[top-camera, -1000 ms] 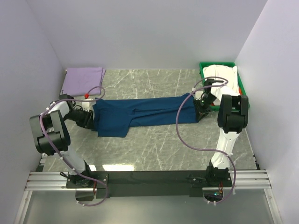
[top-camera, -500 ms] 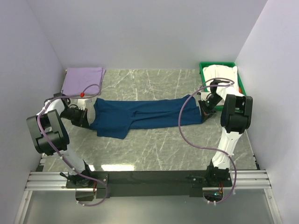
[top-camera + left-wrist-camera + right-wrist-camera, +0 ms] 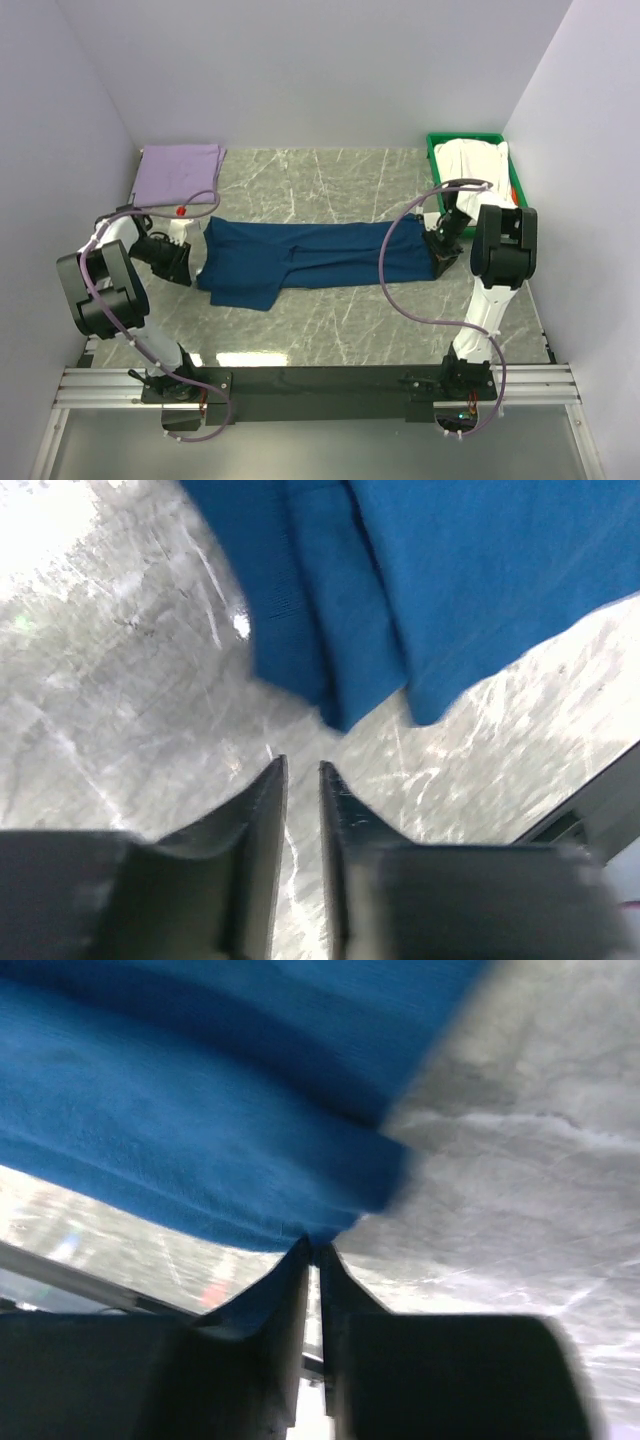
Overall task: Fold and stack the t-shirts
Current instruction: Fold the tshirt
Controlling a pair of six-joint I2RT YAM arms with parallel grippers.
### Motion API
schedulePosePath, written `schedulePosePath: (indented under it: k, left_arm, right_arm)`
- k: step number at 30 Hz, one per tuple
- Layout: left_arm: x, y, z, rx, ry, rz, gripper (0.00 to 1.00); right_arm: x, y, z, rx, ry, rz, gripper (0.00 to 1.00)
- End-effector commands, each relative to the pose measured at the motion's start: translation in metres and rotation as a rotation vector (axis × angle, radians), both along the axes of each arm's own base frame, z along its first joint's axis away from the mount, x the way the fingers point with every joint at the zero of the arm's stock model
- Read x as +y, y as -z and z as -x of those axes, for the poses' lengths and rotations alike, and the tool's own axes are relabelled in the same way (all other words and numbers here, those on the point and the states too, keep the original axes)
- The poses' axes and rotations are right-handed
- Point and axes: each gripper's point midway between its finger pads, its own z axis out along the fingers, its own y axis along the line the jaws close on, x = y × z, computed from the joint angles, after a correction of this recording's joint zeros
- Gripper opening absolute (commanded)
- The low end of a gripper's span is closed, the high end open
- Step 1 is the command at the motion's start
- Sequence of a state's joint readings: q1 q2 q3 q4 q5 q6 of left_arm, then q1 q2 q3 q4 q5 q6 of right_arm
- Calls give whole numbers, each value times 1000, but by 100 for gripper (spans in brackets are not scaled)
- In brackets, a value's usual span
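Navy t-shirt spread in a long band across the middle of the frame, flat on the marbled surface. Left pincer just off the shirt's left end, fingers a narrow slit apart, nothing between them. Right pincer at the shirt's right end, fingers almost together, tips meeting the blue hem; cannot tell whether clamped on the cloth. Lavender t-shirt folded flat at upper left, well apart from the navy one. White t-shirt heaped in the green bin at upper right
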State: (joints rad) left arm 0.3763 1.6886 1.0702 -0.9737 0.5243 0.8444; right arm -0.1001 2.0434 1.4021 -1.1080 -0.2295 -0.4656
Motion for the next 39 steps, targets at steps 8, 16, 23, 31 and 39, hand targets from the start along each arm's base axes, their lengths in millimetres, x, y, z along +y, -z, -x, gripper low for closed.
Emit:
schedulePosePath:
  k: [8, 16, 23, 31, 39]
  left_arm:
    - [-28, -67, 7, -282, 251, -70, 51]
    - [-104, -33, 31, -329, 525, -126, 48]
    - [-142, -3, 27, -265, 582, -116, 46]
    - [-151, 28, 47, -191, 665, -150, 42]
    - [-142, 48, 57, -100, 665, -197, 30]
  right_arm:
    - [-12, -56, -32, -160, -15, 108, 49]
    - [-11, -74, -45, -211, 15, 110, 49]
    - [-8, -74, -51, -206, 27, 92, 48]
    - [-13, -73, -49, -212, 17, 115, 47]
    - [-11, -69, -47, -201, 17, 100, 46]
